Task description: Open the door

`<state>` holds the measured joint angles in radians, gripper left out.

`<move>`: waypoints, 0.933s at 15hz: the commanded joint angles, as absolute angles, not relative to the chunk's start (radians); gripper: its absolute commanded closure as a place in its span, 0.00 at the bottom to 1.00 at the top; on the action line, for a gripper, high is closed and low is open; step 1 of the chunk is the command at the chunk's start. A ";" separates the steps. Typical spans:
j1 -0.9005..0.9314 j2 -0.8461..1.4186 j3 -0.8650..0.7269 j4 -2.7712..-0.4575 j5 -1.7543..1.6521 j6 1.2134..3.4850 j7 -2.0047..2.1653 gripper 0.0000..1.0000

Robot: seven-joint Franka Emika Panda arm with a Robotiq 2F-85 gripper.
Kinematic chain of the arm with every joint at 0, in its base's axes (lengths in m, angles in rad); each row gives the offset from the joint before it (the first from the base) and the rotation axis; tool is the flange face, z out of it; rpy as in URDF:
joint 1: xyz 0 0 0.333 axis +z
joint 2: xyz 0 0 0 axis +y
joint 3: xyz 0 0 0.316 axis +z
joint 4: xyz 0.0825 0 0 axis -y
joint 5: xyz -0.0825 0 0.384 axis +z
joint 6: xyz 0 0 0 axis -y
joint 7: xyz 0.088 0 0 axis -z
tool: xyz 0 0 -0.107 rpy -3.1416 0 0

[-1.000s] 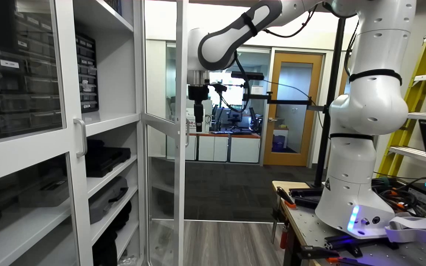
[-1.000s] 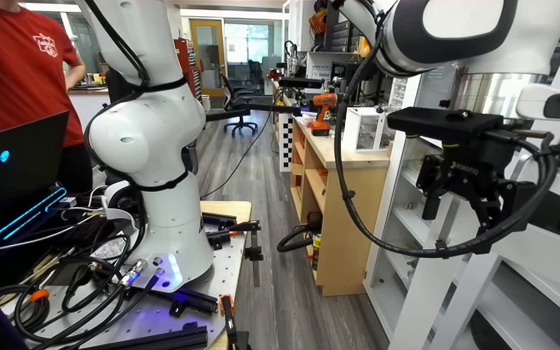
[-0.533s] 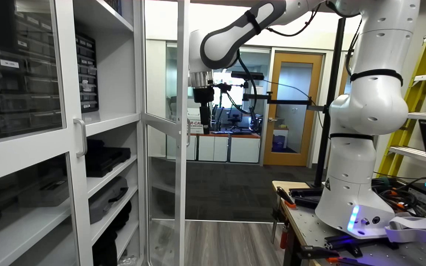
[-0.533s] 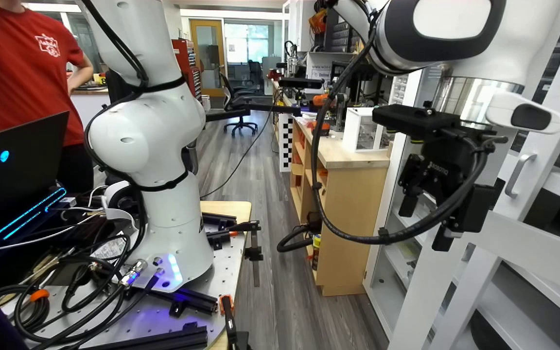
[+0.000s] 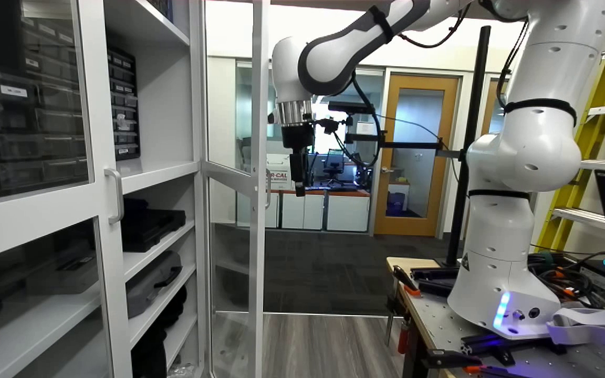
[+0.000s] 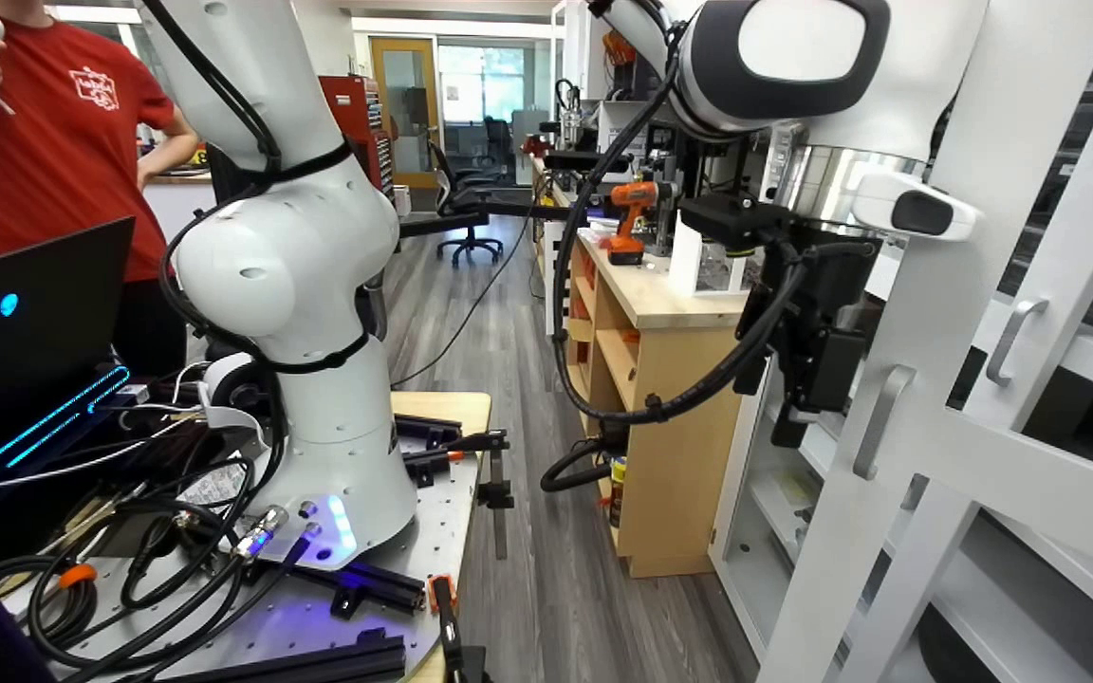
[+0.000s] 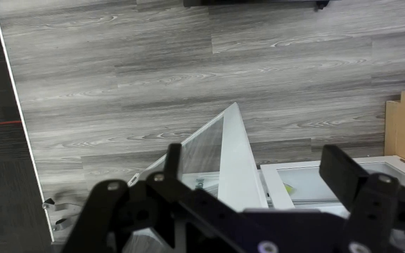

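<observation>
The door, a narrow white-framed glass panel, stands swung out from the shelf cabinet. Its white frame [image 5: 258,226] shows in an exterior view, with shelves visible behind its hinge side. Its slim vertical handle [image 6: 883,422] is uncovered in an exterior view. In the wrist view the door's white frame edge [image 7: 239,158] lies below and between the fingers, and its glass is to the left. My gripper [image 5: 301,191] hangs fingers down, apart from the door on its robot side. It is open and holds nothing, seen also in an exterior view [image 6: 769,403] and the wrist view [image 7: 253,153].
The wider white-framed door [image 5: 100,247] with its own handle is beside the shelves. A wooden counter [image 6: 689,446] bears an orange drill [image 6: 634,213]. The robot's table [image 5: 423,310] carries clamps and cables. A black pole [image 5: 473,142] holds a camera. A person [image 6: 63,142] stands behind a laptop.
My gripper has moved away from the door towards the robot's base and turned, uncovering the handle in an exterior view. The door's free edge has shifted very slightly outward. The fingers stay open.
</observation>
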<state>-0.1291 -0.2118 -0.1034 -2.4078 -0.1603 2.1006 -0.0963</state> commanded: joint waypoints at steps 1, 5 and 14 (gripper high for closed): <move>-0.098 -0.296 -0.076 -2.473 -0.131 2.104 -0.045 0.00; -0.069 -0.289 -0.051 -2.462 -0.087 2.112 -0.024 0.00; 0.004 -0.268 -0.001 -2.412 0.012 2.110 -0.050 0.00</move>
